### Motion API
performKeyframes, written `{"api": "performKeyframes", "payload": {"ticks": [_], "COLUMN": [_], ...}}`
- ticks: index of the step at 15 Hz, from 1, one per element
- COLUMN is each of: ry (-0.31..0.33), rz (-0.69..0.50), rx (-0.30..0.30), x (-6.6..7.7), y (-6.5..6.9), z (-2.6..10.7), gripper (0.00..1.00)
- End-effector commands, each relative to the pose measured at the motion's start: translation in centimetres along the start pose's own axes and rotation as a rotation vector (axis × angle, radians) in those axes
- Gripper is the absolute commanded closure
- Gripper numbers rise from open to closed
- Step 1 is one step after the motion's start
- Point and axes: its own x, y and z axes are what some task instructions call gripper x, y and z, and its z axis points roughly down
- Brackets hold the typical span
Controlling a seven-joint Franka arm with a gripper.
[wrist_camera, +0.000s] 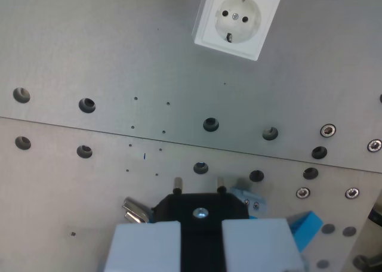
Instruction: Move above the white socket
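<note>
end effector [202,239]: bottom centre of the wrist view, two pale fingers [146,245] closed on a black plug [202,207], narrow gap filled by the plug body.
plug: pins [177,184] stick out ahead of the fingers, towards the frame top; screw head visible on the body. Looks clamped square, no visible tilt.
socket [237,19]: white, square frame, round recess with two holes. Sits flat on the worktop [89,51] at top, right of centre, turned slightly. Well apart from the plug.
handling: socket is rigid plastic, looks mounted; not something to grab, just a target. Plug is stiff, light, smooth-sided, so I'd hold it by the flat flanks as now.
worktop: grey metal plates, seam across mid-frame, rows of bolt holes.
blue part [307,227]: just beside the wrist view's right finger; can't tell what it is.
status: not above the socket yet, my read.
</note>
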Motion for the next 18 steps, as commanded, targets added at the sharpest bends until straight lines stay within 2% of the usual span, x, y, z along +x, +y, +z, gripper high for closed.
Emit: {"api": "performKeyframes", "payload": {"ticks": [1,11,18], "ry": [0.002,0.008,0.038], "rz": [0.000,0.017,0.060], "rx": [0.000,-0.002,-0.013], "x": [0.0,0.1,0.3], "y": [0.0,0.1,0.4], "z": [-0.1,0.3,1.7], "gripper": [1.00,1.00,1.00]}}
